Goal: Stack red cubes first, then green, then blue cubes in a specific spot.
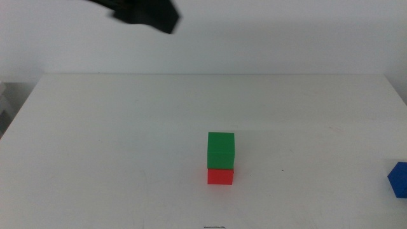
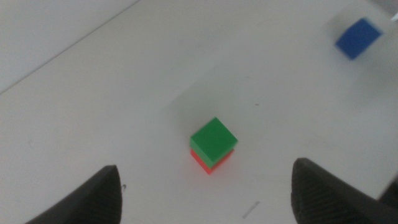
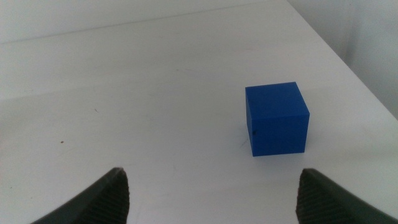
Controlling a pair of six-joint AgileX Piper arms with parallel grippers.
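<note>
The white table (image 1: 114, 146) held a two-cube stack near its middle, the green cube (image 1: 220, 150) sitting squarely on the red cube (image 1: 220, 176), so I judged only the blue step remained. The blue cube (image 1: 399, 179) lay well apart at about four o'clock, at the table's edge. The left gripper (image 2: 205, 193) hung high above the stack, jaws wide apart, and the right gripper (image 3: 211, 196), jaws likewise spread, faced the blue cube, which it would need to close around and lift onto the green.

I see only two obstacles on the counter (image 1: 114, 140): the green cube (image 1: 220, 150) stacked on the red cube (image 1: 220, 176) toward the near edge, and the blue cube (image 1: 399, 179) at the right edge, well apart. Bare surface surrounds both.
</note>
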